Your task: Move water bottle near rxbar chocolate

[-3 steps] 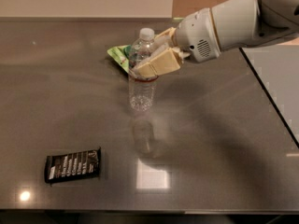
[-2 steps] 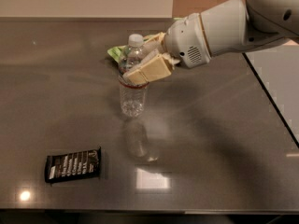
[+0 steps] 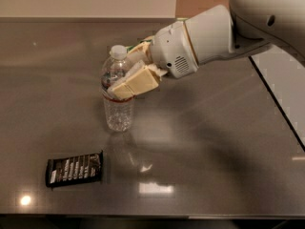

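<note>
The water bottle (image 3: 118, 109) is a clear ribbed plastic bottle with a white cap, upright at the middle left of the grey table (image 3: 214, 156). My gripper (image 3: 125, 73) reaches in from the right and is shut on the bottle's upper part, with a cream finger (image 3: 134, 85) across its front. The bottle's base is at or just above the table surface. The rxbar chocolate (image 3: 75, 169) is a flat black wrapper with white lettering, lying flat at the lower left, a short way in front and left of the bottle.
The white arm (image 3: 228, 27) spans the upper right of the view. The table's right edge (image 3: 279, 104) runs diagonally beside a pale floor. The table's front edge lies just below the rxbar.
My gripper has carried the bottle to the left and toward the front, closer to the rxbar. The green pouch seen behind the bottle earlier is now mostly hidden.
</note>
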Robot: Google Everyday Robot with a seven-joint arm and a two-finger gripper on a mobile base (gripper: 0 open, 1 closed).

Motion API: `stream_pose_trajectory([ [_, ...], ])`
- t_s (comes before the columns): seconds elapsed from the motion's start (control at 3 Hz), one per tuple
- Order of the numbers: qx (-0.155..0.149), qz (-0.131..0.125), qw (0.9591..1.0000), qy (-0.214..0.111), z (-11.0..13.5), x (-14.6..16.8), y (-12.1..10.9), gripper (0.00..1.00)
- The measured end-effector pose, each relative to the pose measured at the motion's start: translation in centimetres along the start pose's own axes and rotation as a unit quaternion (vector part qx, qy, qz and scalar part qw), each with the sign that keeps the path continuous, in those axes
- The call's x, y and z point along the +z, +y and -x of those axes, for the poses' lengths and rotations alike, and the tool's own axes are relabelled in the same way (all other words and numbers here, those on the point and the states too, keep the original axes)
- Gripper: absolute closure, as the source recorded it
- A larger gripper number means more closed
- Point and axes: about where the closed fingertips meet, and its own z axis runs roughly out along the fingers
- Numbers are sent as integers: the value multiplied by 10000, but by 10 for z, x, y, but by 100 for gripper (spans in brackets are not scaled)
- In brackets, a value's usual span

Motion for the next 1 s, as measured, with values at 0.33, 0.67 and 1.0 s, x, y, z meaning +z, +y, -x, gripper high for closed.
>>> stream_pose_trajectory([
  [0.33, -70, 228, 9997, -39, 2, 13, 10, 100],
  [0.67, -194, 424, 9989, -39, -5, 35, 13, 100],
  [1.0, -179, 471, 9987, -30, -8, 41, 14, 100],
])
